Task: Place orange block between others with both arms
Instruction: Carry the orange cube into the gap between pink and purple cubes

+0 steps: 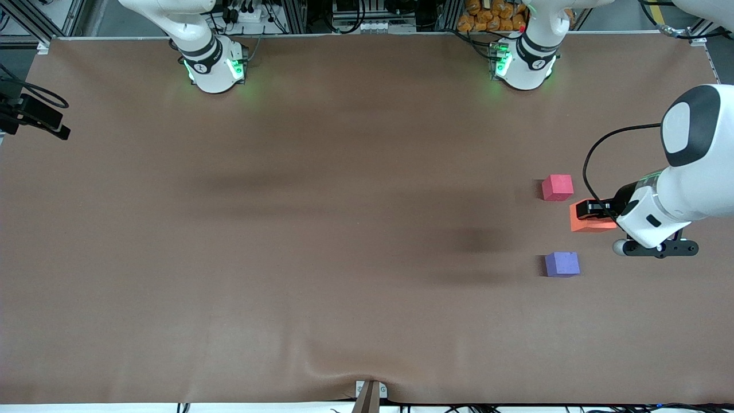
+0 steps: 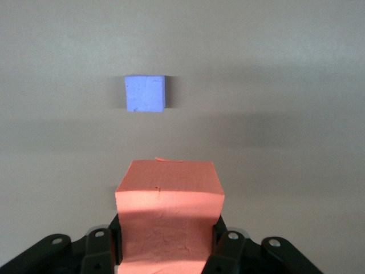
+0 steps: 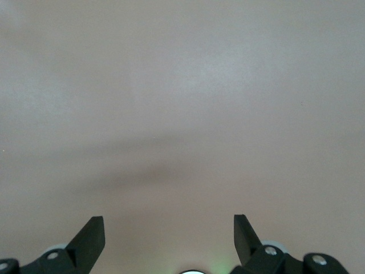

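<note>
Your left gripper (image 1: 593, 212) is pinching the orange block (image 1: 590, 222) between its fingers, and it is above the brown table (image 1: 287, 229) at the left arm's end. Around it you see the pinkish-red cube (image 1: 557, 187) farther from the front camera and the purple cube (image 1: 562, 264) nearer to it; the held block sits over the gap between them, a little toward the table's edge, touching neither. Your right gripper (image 3: 169, 240) waits with fingers spread over bare table.
</note>
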Motion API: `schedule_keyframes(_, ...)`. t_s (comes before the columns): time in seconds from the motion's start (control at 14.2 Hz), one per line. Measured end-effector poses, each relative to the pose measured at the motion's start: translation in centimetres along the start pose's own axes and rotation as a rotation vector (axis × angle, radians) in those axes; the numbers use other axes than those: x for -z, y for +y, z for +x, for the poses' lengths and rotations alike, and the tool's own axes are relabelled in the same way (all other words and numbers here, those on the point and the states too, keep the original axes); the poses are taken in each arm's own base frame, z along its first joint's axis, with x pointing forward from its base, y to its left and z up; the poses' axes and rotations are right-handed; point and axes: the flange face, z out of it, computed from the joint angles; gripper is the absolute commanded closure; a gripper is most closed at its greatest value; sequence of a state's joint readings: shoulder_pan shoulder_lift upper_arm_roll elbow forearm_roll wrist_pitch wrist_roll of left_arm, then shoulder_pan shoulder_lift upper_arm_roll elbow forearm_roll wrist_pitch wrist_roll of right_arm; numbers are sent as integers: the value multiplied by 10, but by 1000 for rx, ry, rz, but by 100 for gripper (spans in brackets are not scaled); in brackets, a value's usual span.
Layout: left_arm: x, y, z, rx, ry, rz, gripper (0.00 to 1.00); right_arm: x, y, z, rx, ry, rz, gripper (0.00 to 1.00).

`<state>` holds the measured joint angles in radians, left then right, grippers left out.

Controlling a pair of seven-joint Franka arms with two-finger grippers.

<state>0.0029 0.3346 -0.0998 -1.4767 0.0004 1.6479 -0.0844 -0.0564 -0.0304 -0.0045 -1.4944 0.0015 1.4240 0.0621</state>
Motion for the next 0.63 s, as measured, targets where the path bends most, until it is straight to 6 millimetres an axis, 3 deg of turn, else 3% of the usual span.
schedule_keyframes(0.35,-20,-18,-4,-1,22,5,96,0,0,0,1,0,0,0)
schedule_keyframes(0.63,-56,-41,-14,10,46,4,94,-1,-2,0,4,-1,0,0)
